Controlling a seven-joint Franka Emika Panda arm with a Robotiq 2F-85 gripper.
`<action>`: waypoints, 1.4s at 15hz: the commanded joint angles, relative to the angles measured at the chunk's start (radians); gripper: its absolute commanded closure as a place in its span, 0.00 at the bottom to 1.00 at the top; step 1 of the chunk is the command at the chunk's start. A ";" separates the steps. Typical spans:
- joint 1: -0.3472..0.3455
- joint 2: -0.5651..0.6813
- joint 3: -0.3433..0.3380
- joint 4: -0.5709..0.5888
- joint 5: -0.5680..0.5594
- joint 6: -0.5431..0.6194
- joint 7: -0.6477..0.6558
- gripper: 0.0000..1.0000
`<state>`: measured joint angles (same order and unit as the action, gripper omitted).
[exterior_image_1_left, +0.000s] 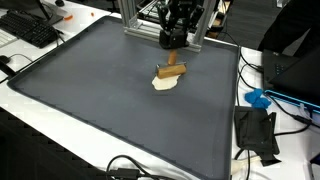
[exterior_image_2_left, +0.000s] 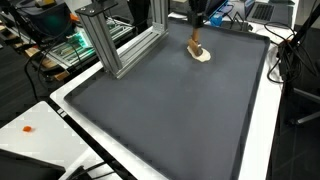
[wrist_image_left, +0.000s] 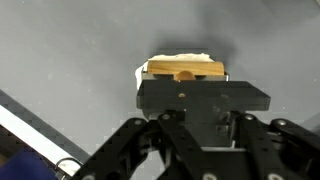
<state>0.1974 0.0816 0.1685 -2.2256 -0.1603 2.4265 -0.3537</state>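
An aluminium frame stands at the far edge of the dark mat. Just in front of it, the gripper is clamped from above on the handle of a wooden roller, which sits over a cream flat piece near that edge.

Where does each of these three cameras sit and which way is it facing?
Exterior view: raised beyond one edge of the grey mat, facing the aluminium frame; shows the gripper and wrist.
Exterior view: high near a mat corner, looking along it, frame at left; shows the gripper at top.
Wrist view: behind the gripper, which fills the lower half, looking down at the wooden roller and cream pad.
Shared: all show roller and pad; both exterior views show mat and frame.
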 joint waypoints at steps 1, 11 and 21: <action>-0.029 0.016 -0.015 -0.031 -0.030 -0.062 0.014 0.78; -0.049 0.003 -0.006 -0.029 0.066 -0.096 -0.101 0.78; -0.041 0.014 0.010 -0.035 0.121 0.008 -0.127 0.78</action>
<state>0.1554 0.0738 0.1648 -2.2313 -0.0778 2.3693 -0.4762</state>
